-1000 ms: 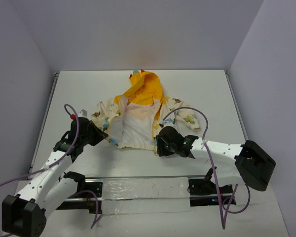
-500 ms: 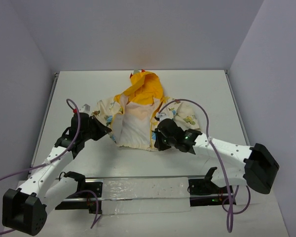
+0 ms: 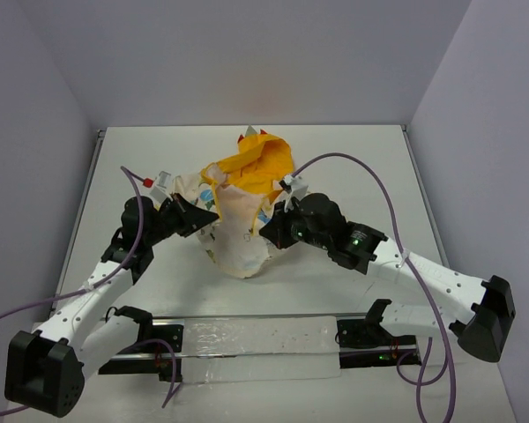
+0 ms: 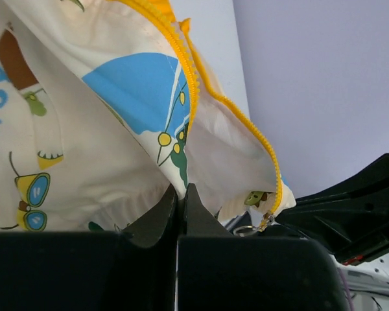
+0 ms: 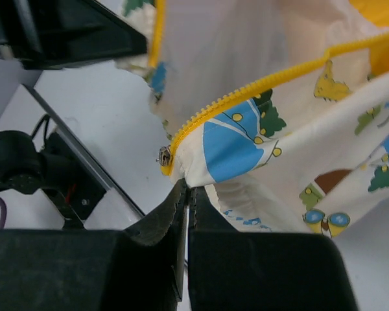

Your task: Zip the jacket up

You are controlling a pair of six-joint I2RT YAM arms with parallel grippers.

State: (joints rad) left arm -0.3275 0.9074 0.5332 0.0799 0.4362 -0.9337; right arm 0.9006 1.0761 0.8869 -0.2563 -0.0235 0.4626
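**Bright, even light; wrist views darkest at the bottom edge**

Seen from above, soft diffuse light spreads evenly over the white bench (image 3: 361, 159) and the pale back wall (image 3: 247, 62), which carries a faint warm tint above the jacket (image 3: 247, 238). Shadows under the arms are weak and short, with no glare, and detail is sharp. Both wrist views are bright. The left fingers (image 4: 157, 217) and right fingers (image 5: 170, 212) look nearly featureless black and slightly soft, while the fabric prints stay crisp.

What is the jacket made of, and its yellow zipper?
The jacket looks like soft matte cloth, maybe cotton: it sags and folds. The zipper teeth look like yellow plastic, chunky and even. The small puller glints grey, probably metal.
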